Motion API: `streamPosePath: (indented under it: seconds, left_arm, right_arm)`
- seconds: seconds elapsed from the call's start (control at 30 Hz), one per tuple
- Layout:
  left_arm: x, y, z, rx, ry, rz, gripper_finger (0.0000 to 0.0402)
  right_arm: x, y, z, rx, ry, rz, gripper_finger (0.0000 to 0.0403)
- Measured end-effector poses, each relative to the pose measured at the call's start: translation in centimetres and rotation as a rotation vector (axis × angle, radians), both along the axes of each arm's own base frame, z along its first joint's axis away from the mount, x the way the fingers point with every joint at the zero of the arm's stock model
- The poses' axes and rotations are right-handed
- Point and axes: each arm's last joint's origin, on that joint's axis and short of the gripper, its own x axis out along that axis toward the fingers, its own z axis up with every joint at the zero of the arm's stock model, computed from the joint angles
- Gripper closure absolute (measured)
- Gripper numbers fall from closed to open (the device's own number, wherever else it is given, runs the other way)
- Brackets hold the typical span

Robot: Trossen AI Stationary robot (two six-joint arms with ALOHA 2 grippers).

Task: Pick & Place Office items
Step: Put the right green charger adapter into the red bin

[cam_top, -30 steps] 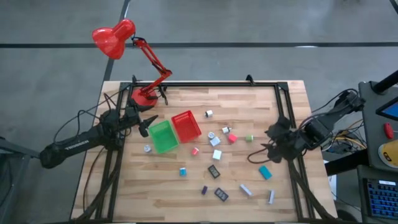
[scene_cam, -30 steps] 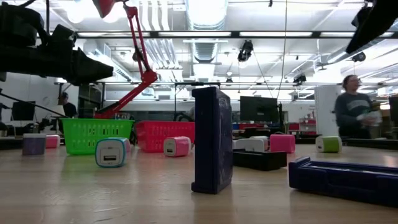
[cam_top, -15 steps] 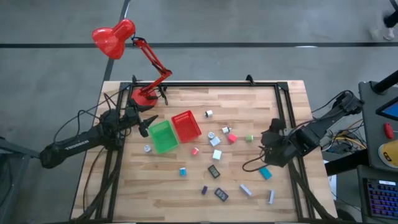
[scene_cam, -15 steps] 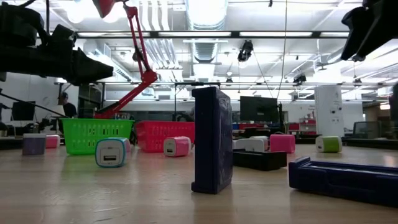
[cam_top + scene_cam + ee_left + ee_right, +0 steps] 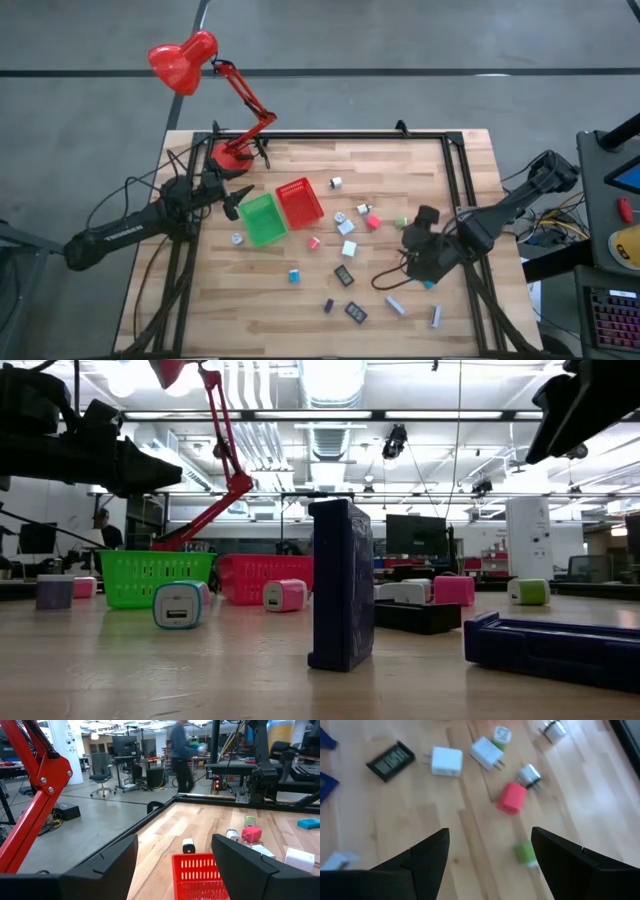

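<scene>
The office items lie scattered over the wooden table: a red block, a green block, white cubes, a blue cube, black pieces and grey sticks. My right gripper hangs open above the table, just on the near side of the green block and the red block, touching nothing. My left gripper waits open and level at the table's left edge, facing the red bin.
A green bin and a red bin stand side by side left of centre. A red desk lamp rises from its base at the far left corner. A black frame runs along the table's edges. A person walks in the room beyond.
My right gripper has come in from the table's right edge toward the middle, sinking and rolling a little, and now hangs over the scattered items near the green block. It has stayed open. In the low view a person in the background has left the picture.
</scene>
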Motion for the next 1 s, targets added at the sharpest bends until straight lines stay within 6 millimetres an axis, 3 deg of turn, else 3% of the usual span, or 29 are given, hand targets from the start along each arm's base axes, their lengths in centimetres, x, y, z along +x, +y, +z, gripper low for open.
streamPosePath:
  seconds: [0.4, 0.77, 1.0]
  left_arm:
    - [0.0, 0.0, 0.0, 0.0, 0.0, 0.0, 0.0144]
    - [0.0, 0.0, 0.0, 0.0, 0.0, 0.0, 0.0144]
    - [0.0, 0.0, 0.0, 0.0, 0.0, 0.0, 0.0144]
  right_arm:
    - [3.0, 2.1, -2.5, 0.095, -0.089, -0.123, 0.0126]
    - [2.7, 2.5, -4.4, 0.093, 0.134, -0.049, 0.0126]
    - [1.6, 1.4, -4.2, 0.018, 0.231, -0.068, 0.0126]
